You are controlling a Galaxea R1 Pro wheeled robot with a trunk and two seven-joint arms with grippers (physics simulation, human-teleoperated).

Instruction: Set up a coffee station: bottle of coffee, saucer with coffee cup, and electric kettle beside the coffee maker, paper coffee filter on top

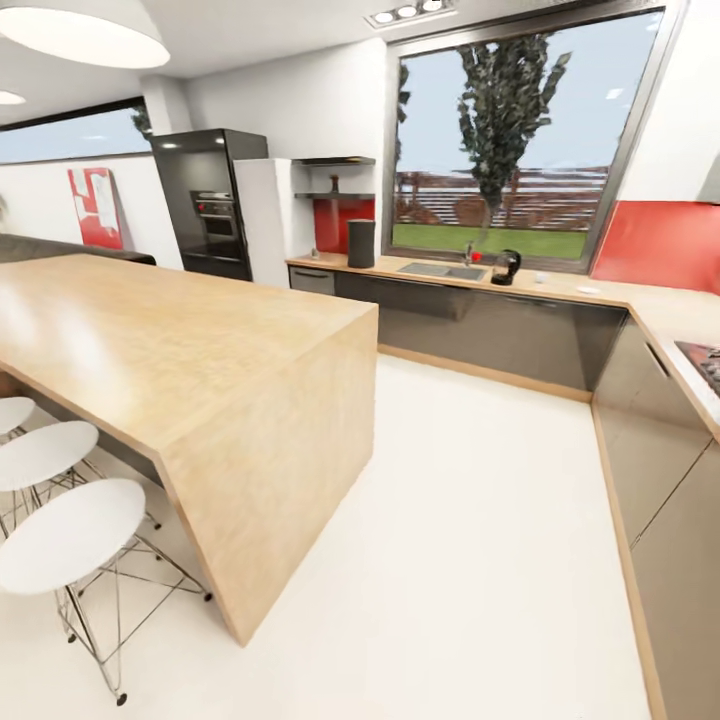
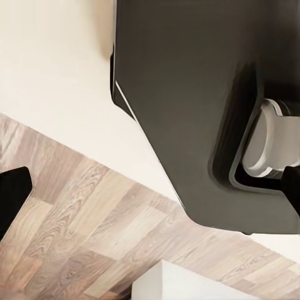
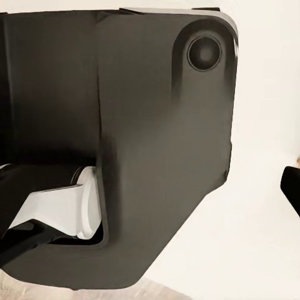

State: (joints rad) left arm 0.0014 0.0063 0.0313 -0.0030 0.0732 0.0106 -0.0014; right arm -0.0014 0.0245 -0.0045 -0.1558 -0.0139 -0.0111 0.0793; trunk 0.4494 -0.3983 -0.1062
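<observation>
Head view: the countertop (image 1: pixel 560 290) runs along the far wall under the window. A dark cylinder (image 1: pixel 361 243) stands at its left end, the coffee maker further right beside the sink (image 1: pixel 442 270). Two black shelves (image 1: pixel 335 161) hang on the wall left of the coffee maker; something small and dark sits on the lower one, too small to name. A wooden island (image 1: pixel 180 360) with white stools (image 1: pixel 65 535) fills the near left.

Left wrist view: the robot's dark base (image 2: pixel 187 94) over white and wood-plank floor (image 2: pixel 81 212); I cannot tell the claw's state.

Right wrist view: the dark base (image 3: pixel 144 144) over pale floor; again I cannot tell the claw's state.
</observation>
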